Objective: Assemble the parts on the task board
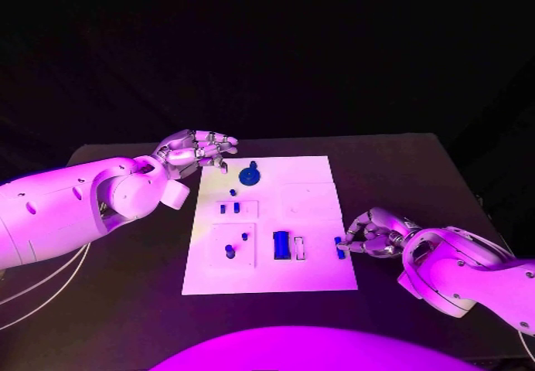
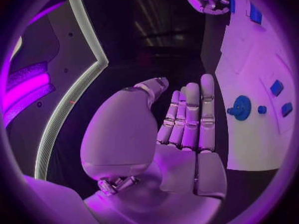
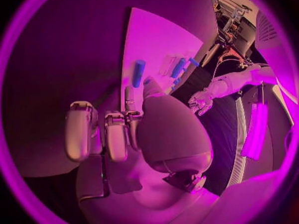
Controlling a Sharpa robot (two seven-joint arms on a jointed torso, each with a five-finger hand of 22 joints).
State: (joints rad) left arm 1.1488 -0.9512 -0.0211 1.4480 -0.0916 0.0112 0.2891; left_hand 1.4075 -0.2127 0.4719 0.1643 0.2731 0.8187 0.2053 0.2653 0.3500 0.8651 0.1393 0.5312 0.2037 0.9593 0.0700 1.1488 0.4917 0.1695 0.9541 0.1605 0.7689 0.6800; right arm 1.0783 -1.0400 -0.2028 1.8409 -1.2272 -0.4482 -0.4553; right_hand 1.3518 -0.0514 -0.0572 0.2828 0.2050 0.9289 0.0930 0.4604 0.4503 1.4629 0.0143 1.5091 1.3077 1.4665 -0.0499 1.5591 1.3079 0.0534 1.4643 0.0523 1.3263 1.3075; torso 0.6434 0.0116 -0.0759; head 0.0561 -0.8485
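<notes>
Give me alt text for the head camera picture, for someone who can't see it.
A white task board lies on a black table between two white robot arms. The right robot hand reaches for a small blue part at the board's right edge, while the left robot hand hovers at its far left corner near a round blue gear. Other blue parts sit on the board.

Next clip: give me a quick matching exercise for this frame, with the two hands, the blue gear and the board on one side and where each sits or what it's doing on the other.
Things:
1. left hand
2. right hand
3. blue gear
4. task board

Places or states:
A. white plate in the middle of the table
B. at the board's right edge, reaching for a small blue part
C. beside the board's far left corner, holding nothing
D. lying on the board near its far end

Pairs: 1-C, 2-B, 3-D, 4-A
</notes>
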